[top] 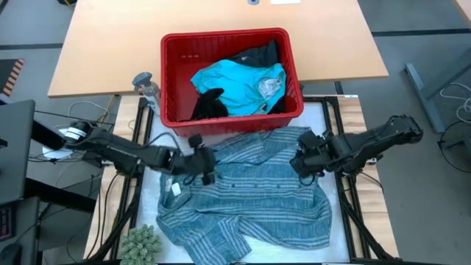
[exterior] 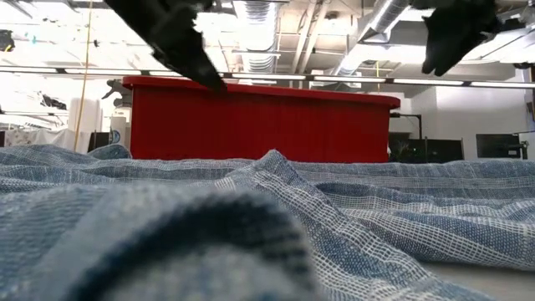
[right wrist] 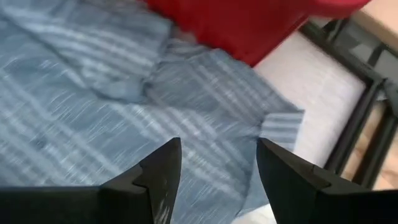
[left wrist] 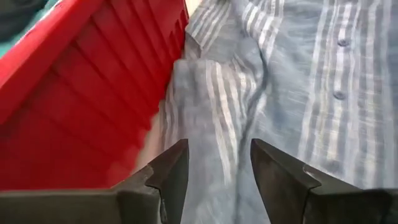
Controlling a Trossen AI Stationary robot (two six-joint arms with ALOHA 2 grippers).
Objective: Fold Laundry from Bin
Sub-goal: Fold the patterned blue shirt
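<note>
Both claws, the left claw [top: 208,166] and right claw [top: 300,163], are hovering with fingers apart and empty just above the striped shirt [top: 254,195] below the bin [top: 171,81], so flattening is underway and gripping its edges comes next.

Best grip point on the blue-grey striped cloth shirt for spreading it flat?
Likely the blue-grey striped cloth shirt's corners nearest the red plastic bin: left hand and right hand, both open, hover there. Come down from above; the fabric lies crumpled but flat enough to pinch an edge.

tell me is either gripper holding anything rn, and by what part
Nothing is held. Left gripper and right gripper are both open above the striped shirt, nothing between their fingers.
</note>
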